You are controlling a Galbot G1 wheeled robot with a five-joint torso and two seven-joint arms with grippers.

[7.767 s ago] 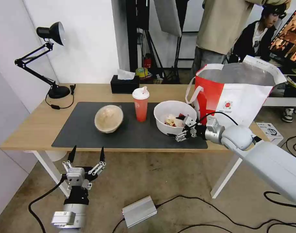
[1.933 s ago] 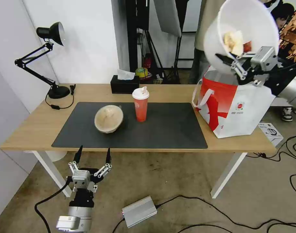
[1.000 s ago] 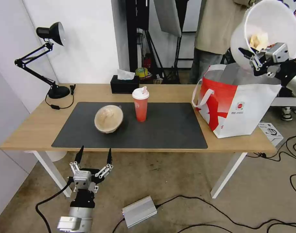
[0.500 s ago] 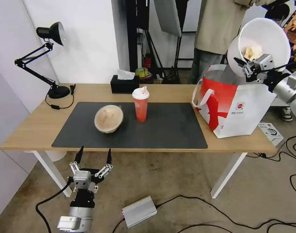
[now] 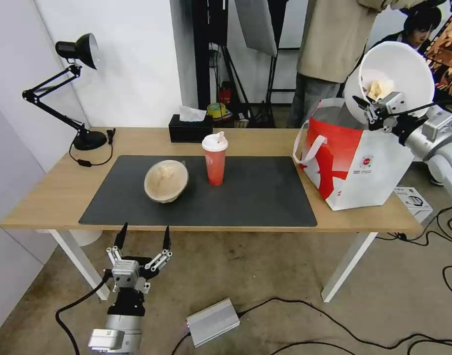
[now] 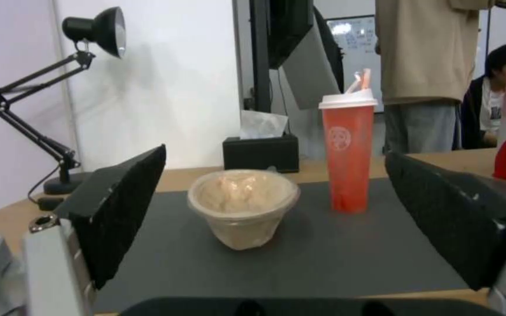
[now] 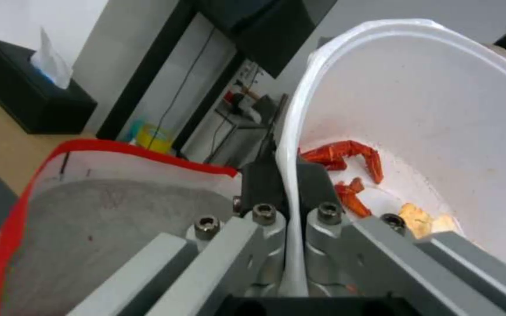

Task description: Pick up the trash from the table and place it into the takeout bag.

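Note:
My right gripper [image 5: 370, 111] is shut on the rim of the white bowl [image 5: 396, 74], which hangs tilted with its mouth toward me just above the open top of the red-and-white takeout bag [image 5: 364, 158]. In the right wrist view the fingers [image 7: 265, 184] pinch the bowl's wall [image 7: 440, 109], red and yellow scraps lie inside, and the bag's silvery lining [image 7: 106, 219] shows below. The tan bowl [image 5: 166, 180] and the red cup [image 5: 215, 160] stand on the dark mat of the table [image 5: 53, 192]. My left gripper [image 5: 142, 241] is held open in front of the table's front edge, above the height of its top, facing the tan bowl [image 6: 242, 206] and the red cup [image 6: 347, 153].
A black tissue box [image 5: 190, 129] sits at the table's back edge and a black desk lamp [image 5: 78, 54] at its back left. A silver box [image 5: 212, 321] and cables lie on the floor. People stand behind the bag.
The right gripper has carried the white bowl from the mat up over the bag, and in the last second lowered it slightly toward the bag's mouth. The left arm has barely moved.

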